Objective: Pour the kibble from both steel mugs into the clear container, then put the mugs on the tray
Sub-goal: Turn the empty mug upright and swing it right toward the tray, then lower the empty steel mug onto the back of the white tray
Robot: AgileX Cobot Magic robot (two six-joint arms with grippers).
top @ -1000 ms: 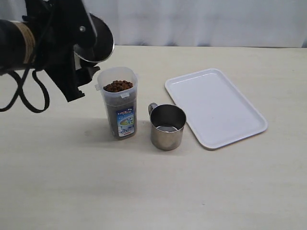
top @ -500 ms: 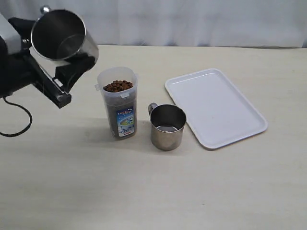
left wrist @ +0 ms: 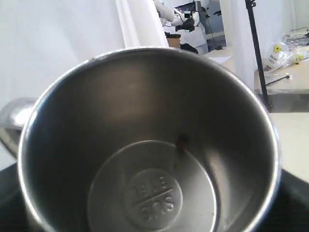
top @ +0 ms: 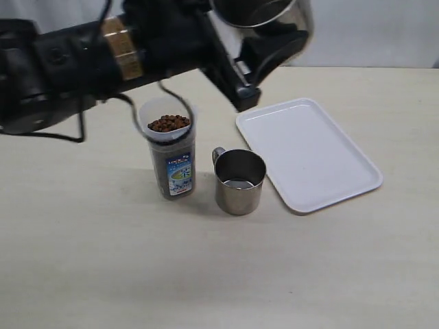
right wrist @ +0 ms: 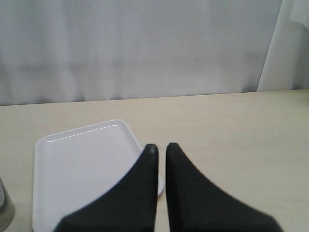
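My left gripper is shut on a steel mug, carried high over the table near the tray's left side. In the left wrist view this mug fills the picture; its inside is bare but for one dark speck. The clear container stands upright, filled to near its rim with kibble. A second steel mug stands between the container and the white tray. My right gripper is shut on nothing, over the table beside the tray.
The left arm stretches across the upper left, passing above and in front of the container. A white curtain hangs behind the table's far edge. The second mug's edge shows at the border of the right wrist view.
My left arm has swung the held mug from the left of the container, across it, to the right and up near the tray. The container, standing mug and tray have stayed put.
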